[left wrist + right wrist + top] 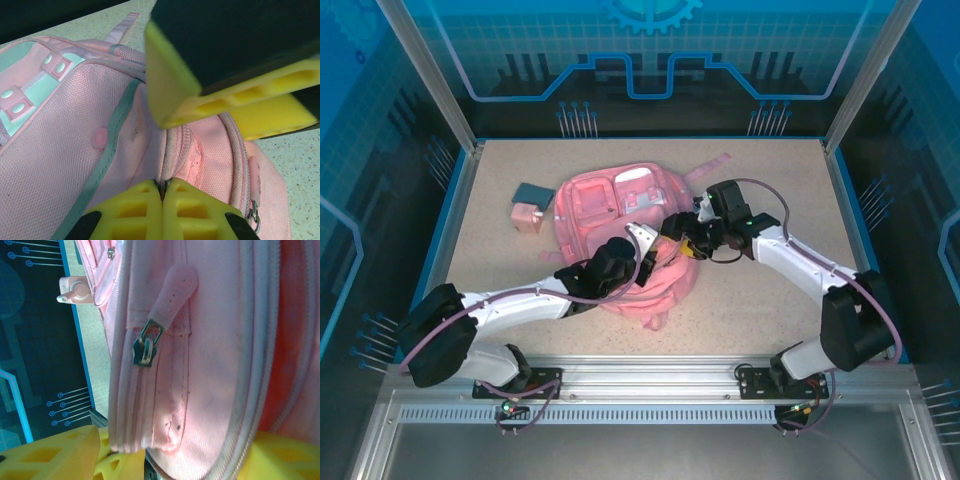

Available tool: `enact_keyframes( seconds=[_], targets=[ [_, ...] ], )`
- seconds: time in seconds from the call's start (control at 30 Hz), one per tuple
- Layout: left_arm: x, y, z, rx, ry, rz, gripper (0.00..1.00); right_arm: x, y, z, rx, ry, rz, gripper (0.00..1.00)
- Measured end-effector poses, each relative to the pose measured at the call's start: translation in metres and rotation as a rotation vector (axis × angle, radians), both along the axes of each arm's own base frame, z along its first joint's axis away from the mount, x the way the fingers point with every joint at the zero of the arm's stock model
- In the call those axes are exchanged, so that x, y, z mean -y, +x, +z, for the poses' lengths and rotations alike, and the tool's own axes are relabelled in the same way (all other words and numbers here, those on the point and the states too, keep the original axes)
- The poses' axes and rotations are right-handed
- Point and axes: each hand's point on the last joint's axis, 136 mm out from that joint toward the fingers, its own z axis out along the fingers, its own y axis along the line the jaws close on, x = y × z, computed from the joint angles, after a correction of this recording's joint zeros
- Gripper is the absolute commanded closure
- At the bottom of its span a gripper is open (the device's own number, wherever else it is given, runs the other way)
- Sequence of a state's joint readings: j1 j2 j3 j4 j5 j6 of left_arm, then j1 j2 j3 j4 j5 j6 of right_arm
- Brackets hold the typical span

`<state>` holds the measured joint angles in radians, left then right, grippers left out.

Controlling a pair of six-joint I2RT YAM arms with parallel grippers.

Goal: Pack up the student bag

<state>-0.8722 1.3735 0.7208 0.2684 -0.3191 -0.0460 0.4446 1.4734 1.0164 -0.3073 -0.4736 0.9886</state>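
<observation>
The student bag (pixel 620 205) lies flat at the centre of the table (pixel 770 300) in the top view, straps trailing toward the upper right. We judge it light, soft and limp: the woven fabric folds under any grip and will not keep an opening on its own. Take hold at stitched edges or zip seams, not on the slack panels. The metal zip pull (pixel 145 347) is small and likely slippery.

The left fingers (pixel 137 212) are clenched, apparently pinching the seam at the bottom of the left wrist frame. The right fingers (pixel 45 460) stand spread with a fold of the bag between them, not visibly clamping it.

The table is speckled, matt and level. A small pink box (pixel 527 215) and a dark flat item (pixel 532 192) sit at the bag's left. Blue walls enclose the table closely.
</observation>
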Motion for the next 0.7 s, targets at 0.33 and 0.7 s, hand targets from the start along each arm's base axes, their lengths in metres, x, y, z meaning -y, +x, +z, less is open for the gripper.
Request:
enact_keyframes(
  seconds=[0.33, 0.7],
  targets=[
    [0.000, -0.004, 0.001, -0.027, -0.024, -0.014, 0.67, -0.016, 0.006, -0.012, -0.081, 0.047, 0.038, 0.66],
    [-0.014, -0.033, 0.047, -0.127, -0.242, 0.019, 0.31, 0.000, 0.001, -0.010, -0.015, 0.070, -0.066, 0.89]
  ],
)
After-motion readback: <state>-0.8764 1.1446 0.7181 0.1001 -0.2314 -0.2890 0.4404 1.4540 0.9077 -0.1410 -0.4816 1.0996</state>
